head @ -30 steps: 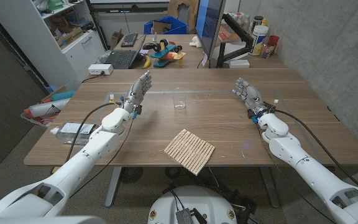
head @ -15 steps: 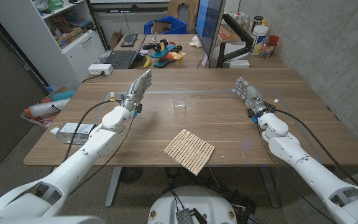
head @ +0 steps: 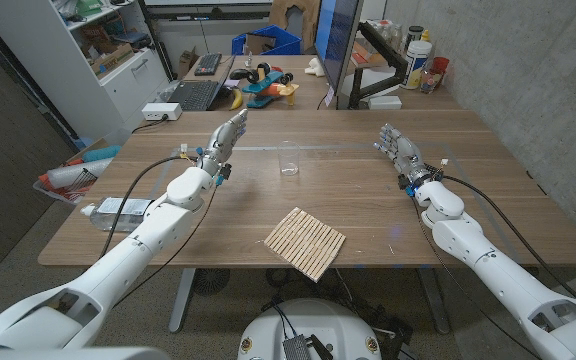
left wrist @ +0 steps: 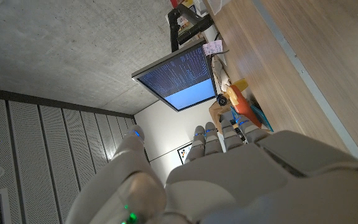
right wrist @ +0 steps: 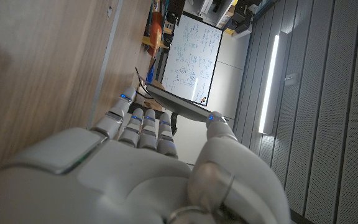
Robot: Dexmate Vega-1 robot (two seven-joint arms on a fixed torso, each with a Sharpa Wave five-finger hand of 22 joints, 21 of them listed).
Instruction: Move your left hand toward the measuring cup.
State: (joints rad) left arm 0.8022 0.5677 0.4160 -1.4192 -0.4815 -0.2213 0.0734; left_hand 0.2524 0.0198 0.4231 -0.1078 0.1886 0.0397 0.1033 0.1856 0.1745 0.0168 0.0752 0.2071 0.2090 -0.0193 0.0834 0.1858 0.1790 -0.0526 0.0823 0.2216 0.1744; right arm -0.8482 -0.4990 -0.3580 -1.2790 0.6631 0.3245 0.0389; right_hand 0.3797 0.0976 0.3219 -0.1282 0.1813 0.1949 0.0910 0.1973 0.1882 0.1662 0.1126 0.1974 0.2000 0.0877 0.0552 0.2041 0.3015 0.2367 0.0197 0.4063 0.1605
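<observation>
A small clear measuring cup (head: 288,165) stands upright on the wooden table (head: 358,200), near the middle toward the far side. My left hand (head: 226,138) is raised above the table to the cup's left, apart from it, fingers straight and spread, holding nothing. From the left wrist view I see the back of that hand (left wrist: 229,180) with its fingers reaching up. My right hand (head: 398,150) stands over the right part of the table, fingers apart and empty, well away from the cup; its back (right wrist: 135,168) shows in the right wrist view.
A slatted wooden mat (head: 305,240) lies near the table's front edge. A clear bottle lies at the front left corner. A second desk behind carries a keyboard (head: 190,95), a toy (head: 263,82) and a monitor (head: 340,40).
My left hand has moved slightly forward and to the right, a little nearer the cup. The right hand has stayed where it was.
</observation>
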